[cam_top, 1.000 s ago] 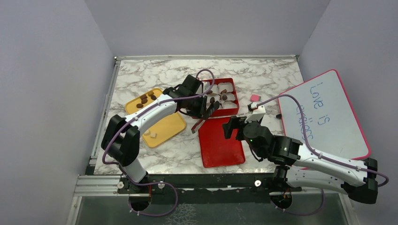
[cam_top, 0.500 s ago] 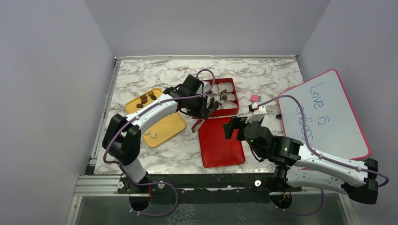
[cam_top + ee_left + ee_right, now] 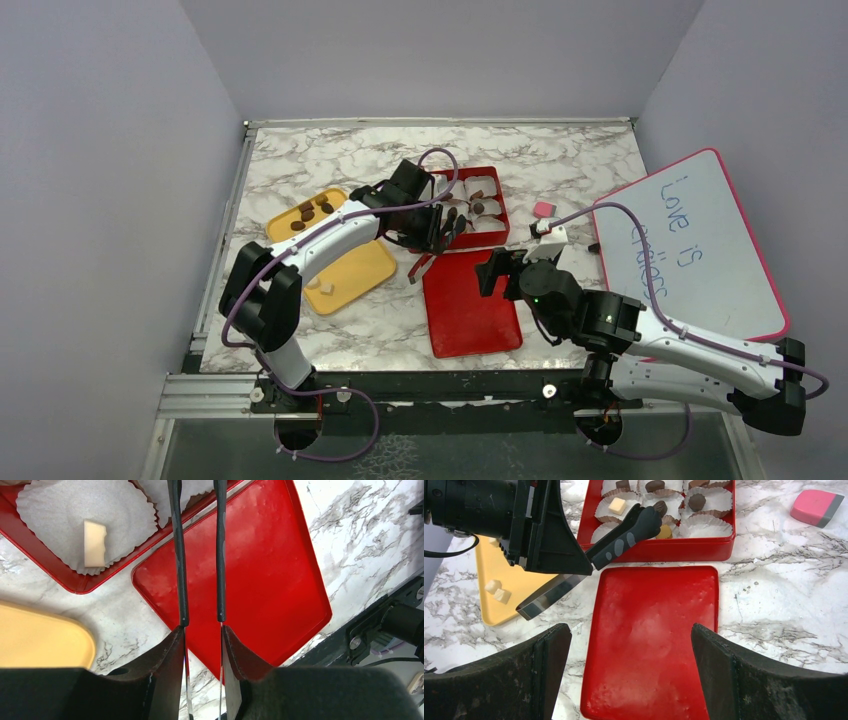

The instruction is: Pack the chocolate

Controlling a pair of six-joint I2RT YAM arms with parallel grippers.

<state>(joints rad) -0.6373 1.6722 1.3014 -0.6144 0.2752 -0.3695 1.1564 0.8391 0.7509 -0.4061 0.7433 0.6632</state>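
My left gripper (image 3: 432, 228) (image 3: 201, 632) is shut on a pair of black-tipped metal tongs (image 3: 179, 555) (image 3: 624, 537). The tong tips reach over the red box (image 3: 503, 215) (image 3: 656, 550), beside a dark round chocolate (image 3: 660, 506); in the left wrist view they run out of the top. Paper cups in the box hold a cream cube (image 3: 94, 543) (image 3: 617, 505) and dark rounds (image 3: 696, 502). More dark rounds (image 3: 308, 213) and cream cubes (image 3: 322, 287) (image 3: 497, 591) lie on the yellow tray (image 3: 350, 275). Above the red lid (image 3: 470, 303) (image 3: 654, 645), my right gripper (image 3: 497, 270) (image 3: 629, 630) stands open and empty.
A pink eraser (image 3: 543, 209) (image 3: 816, 507) lies right of the box. A pink-framed whiteboard (image 3: 690, 245) with writing covers the right side of the marble table. The lid lies flat just in front of the box.
The tong arms in my left gripper have spread a little over the box. The right arm has not moved.
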